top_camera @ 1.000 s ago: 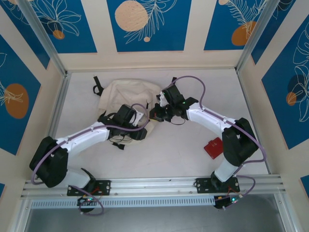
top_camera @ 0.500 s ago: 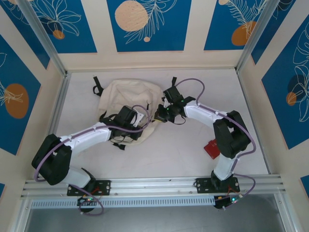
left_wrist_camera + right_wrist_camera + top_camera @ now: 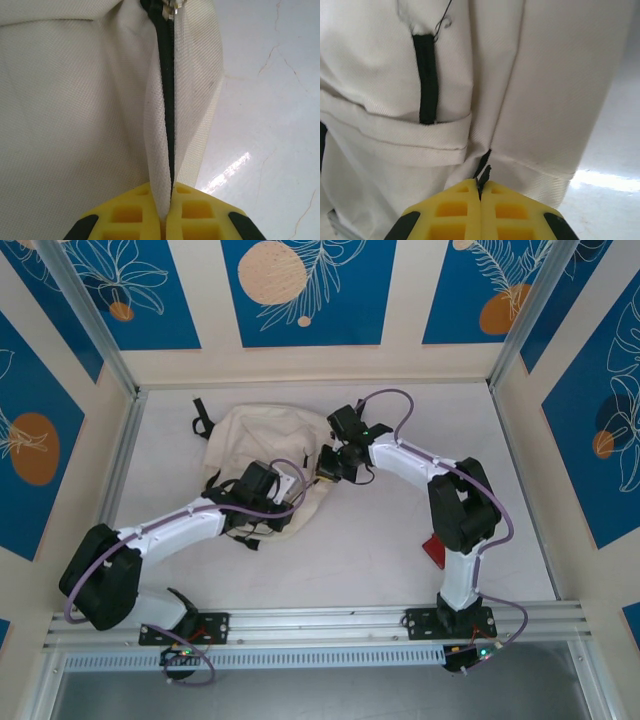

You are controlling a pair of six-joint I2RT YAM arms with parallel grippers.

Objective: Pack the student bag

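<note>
The student bag point(image 3: 262, 435) is lying slumped on the counter point(image 3: 400, 540), its black straps spilling out at its far-left and near edges; I am pinching a fold of its cream canvas, right along the black zip line point(image 3: 166, 75), with my left pincer point(image 3: 167, 212), the jaws closed tight on the cloth at the bag's near-right edge; my right pincer point(image 3: 480, 192) is closed on a small black tab point(image 3: 484, 172) at the bag's right side, near the front pocket's short zip point(image 3: 426, 80); I am taking that tab for the pull. I am judging the step to be opening the bag; to do it well I am planning to use the left grip as an anchor, drawing the canvas taut, and to pull the tab along the zip's own line, not away from the bag, so the soft cloth is not bunching or lifting; a red flat thing point(image 3: 437, 548) is lying on the counter to the bag's right, well apart.
</note>
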